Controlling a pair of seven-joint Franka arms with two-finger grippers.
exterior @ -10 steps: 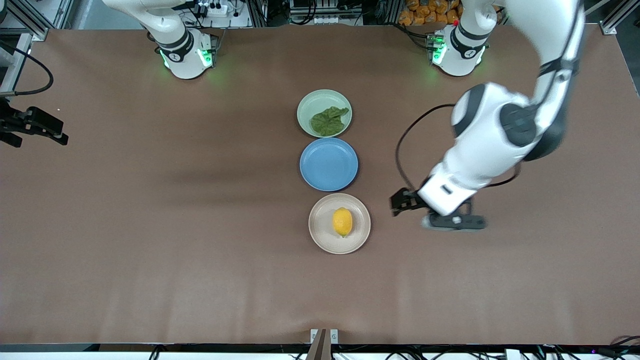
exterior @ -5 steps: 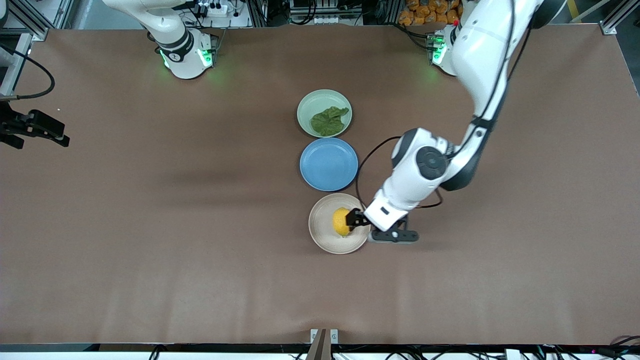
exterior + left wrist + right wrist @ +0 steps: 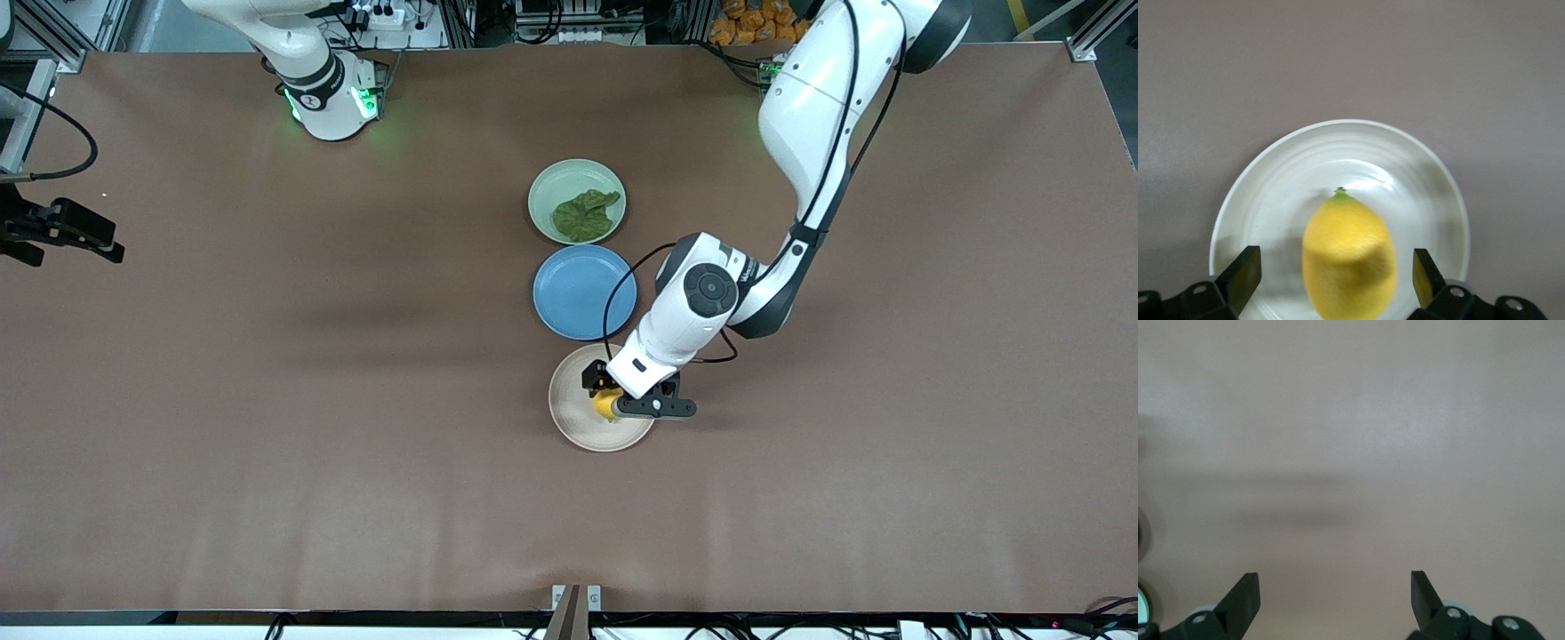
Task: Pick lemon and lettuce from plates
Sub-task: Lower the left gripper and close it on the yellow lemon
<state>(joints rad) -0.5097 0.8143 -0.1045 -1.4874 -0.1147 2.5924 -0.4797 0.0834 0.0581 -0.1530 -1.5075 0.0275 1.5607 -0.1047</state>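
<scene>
The lemon (image 3: 606, 407) lies on the beige plate (image 3: 573, 420), the plate nearest the front camera. My left gripper (image 3: 603, 391) is low over that plate and open. In the left wrist view the lemon (image 3: 1348, 260) sits between the two fingers (image 3: 1245, 273) with a gap on each side, on the plate (image 3: 1418, 180). The lettuce (image 3: 584, 216) lies on the mint plate (image 3: 556, 182), farthest from the camera. My right gripper (image 3: 107, 247) waits at the right arm's end of the table, open and empty over bare table (image 3: 1335, 577).
An empty blue plate (image 3: 584, 292) sits between the mint and beige plates, close to both. The brown table (image 3: 311, 400) spreads out around the row of three plates. The left arm's black cable hangs over the edge of the blue plate.
My left gripper has swung in from beside the beige plate to over it and now straddles the lemon. The right arm has barely moved.
</scene>
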